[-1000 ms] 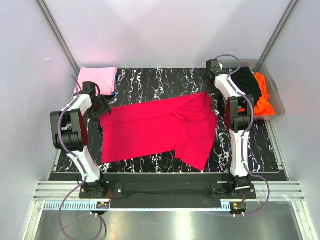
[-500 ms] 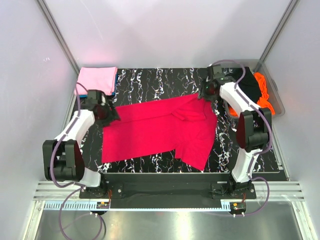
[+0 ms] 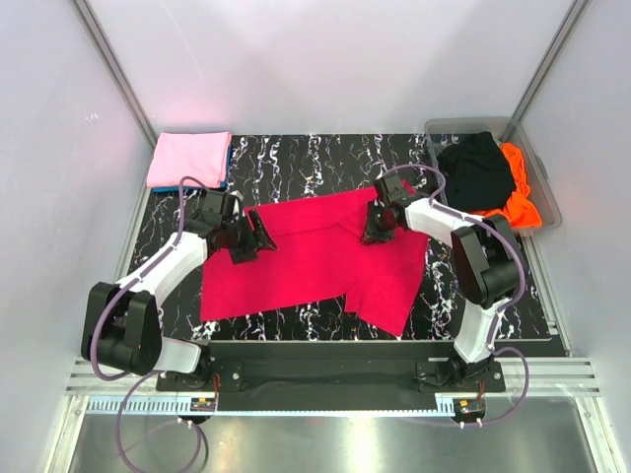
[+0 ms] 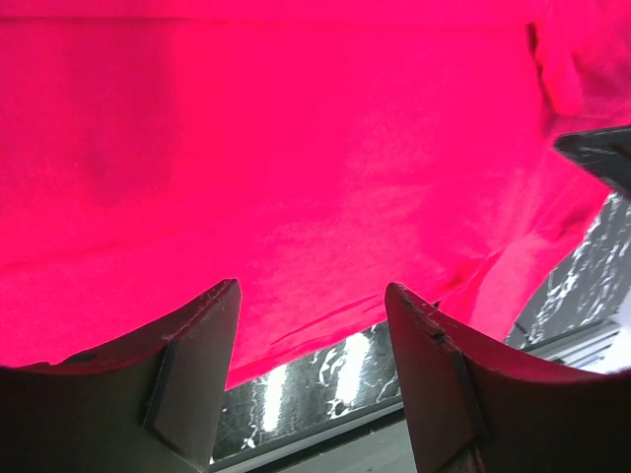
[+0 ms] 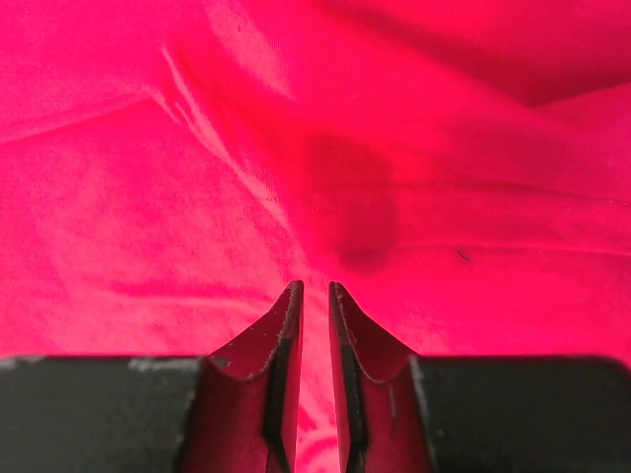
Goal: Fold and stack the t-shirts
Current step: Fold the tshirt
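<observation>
Pressing down into the red t-shirt [image 5: 148, 197], my right jaws stand drawn almost together, with only a thin slit between them, over a raised crease in the cloth. I cannot tell whether any cloth is caught in that slit. My left jaws are spread wide and hold nothing. They hang low over the same shirt, and its edge and a strip of the black marbled counter [image 4: 325, 384] show in the gap between them.

Between the two pairs of jaws the shirt lies mostly flat on the counter. Around my right jaws it is rumpled. Beyond my left jaws, toward the far left corner, a folded pink t-shirt [image 3: 189, 158] rests on a sliver of blue t-shirt [image 3: 227, 169]. Off to the right of my right jaws, a clear bin [image 3: 468, 122] holds a black t-shirt [image 3: 476, 169] and an orange t-shirt [image 3: 520, 197], both heaped and unfolded.

I judge this to be the taking-hold before a fold of the red shirt, which is already partly folded. Next, my right jaws need a sure pinch and my left jaws must drop and close on the edge. Then both should lift and carry the cloth over evenly.

No brand, label or writing can be read anywhere.
</observation>
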`<state>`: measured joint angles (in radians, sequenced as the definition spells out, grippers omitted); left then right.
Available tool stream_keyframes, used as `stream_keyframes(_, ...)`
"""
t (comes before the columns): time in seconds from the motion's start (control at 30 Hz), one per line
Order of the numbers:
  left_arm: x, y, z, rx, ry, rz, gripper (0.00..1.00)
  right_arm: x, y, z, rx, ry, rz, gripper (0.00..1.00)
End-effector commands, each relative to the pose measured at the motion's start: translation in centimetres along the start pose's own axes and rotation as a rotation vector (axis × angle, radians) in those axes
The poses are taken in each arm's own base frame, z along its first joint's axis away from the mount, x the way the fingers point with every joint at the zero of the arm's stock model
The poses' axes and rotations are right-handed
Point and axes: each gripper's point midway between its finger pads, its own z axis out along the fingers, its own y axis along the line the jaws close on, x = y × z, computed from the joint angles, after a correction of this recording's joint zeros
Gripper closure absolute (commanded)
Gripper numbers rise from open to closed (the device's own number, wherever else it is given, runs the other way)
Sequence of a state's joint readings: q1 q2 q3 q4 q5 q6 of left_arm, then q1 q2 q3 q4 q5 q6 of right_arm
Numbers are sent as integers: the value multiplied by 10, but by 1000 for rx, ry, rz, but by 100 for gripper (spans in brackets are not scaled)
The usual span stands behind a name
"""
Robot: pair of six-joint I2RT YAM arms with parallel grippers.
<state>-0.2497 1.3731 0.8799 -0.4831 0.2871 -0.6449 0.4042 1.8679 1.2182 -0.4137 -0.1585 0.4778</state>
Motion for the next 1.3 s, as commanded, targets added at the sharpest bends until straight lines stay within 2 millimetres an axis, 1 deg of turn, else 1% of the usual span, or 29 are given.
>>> stream_keyframes(0.0,-7,-18,-5,77,-30,-3,35,-29,19,-4,-38,-145,16,78)
stream_keyframes(0.03,-6,-19,-5,81,-23,-4,35,-29,17,2,-30,-145,24,78)
stream_keyframes(0.13,-5,-18,-5,80,-20,-1,35,-33,15,6,-16,-163,35,78)
stream_keyframes(0.23,-4,-17,-6,80,-15,3,35,-45,11,5,10,-218,42,78)
stream_keyframes(0.27,-3,-17,-6,80,-13,6,35,-51,13,4,11,-234,41,78)
stream_keyframes(0.33,-2,-16,-6,76,-10,12,35,-56,14,8,17,-238,32,78)
stream_keyframes(0.37,-2,-16,-6,77,-10,18,35,-67,15,6,28,-268,30,78)
stream_keyframes(0.43,-2,-16,-7,78,-11,26,35,-69,13,14,46,-260,20,78)
stream_keyframes(0.47,-2,-16,-8,76,-12,34,35,-79,18,12,41,-280,16,78)
stream_keyframes(0.53,-3,-16,-9,75,-16,43,35,-84,13,15,73,-287,-2,77)
stream_keyframes(0.57,-3,-17,-9,75,-14,49,35,-93,14,13,89,-312,-9,77)
stream_keyframes(0.63,-3,-18,-10,81,-11,53,35,-98,9,18,113,-315,-37,77)
stream_keyframes(0.67,-3,-18,-10,83,-8,51,35,-106,9,16,121,-328,-42,76)
stream_keyframes(0.7,-3,-20,-10,92,-3,50,35,-106,5,22,135,-314,-54,76)
stream_keyframes(0.8,-3,-28,-9,116,2,64,34,-115,1,25,150,-304,-60,73)
stream_keyframes(0.83,0,-33,-9,136,12,72,33,-116,-1,22,156,-296,-71,71)
stream_keyframes(0.87,-3,-40,-7,161,5,71,32,-120,2,19,146,-302,-77,71)
stream_keyframes(0.9,-4,-45,-6,182,4,73,31,-121,5,14,136,-303,-84,67)
stream_keyframes(0.93,-2,-55,-5,223,18,77,30,-120,6,10,133,-291,-93,65)
stream_keyframes(0.97,-8,-68,-4,272,-3,68,30,-120,9,6,121,-288,-97,64)
stream_keyframes(1.0,-9,-74,1,290,3,59,30,-123,15,-4,99,-291,-104,62)
stream_keyframes(1.03,-7,-85,4,325,12,59,30,-119,15,-10,104,-278,-106,60)
stream_keyframes(1.07,-15,-100,6,372,-15,43,31,-121,17,-23,102,-293,-106,57)
stream_keyframes(1.1,-17,-108,8,392,-21,35,32,-121,15,-30,107,-300,-102,55)
stream_keyframes(1.13,-13,-115,20,405,1,24,35,-121,8,-38,116,-300,-82,52)
stream_keyframes(1.17,-17,-129,22,443,-7,-11,36,-116,2,-43,108,-286,-63,51)
stream_keyframes(1.2,-14,-140,29,462,-3,-14,38,-119,4,-61,84,-311,-42,50)
stream_keyframes(1.23,-15,-148,40,457,12,-50,42,-114,-14,-64,97,-296,-7,48)
stream_keyframes(1.27,-14,-152,48,451,20,-59,42,-114,-12,-78,63,-309,0,48)
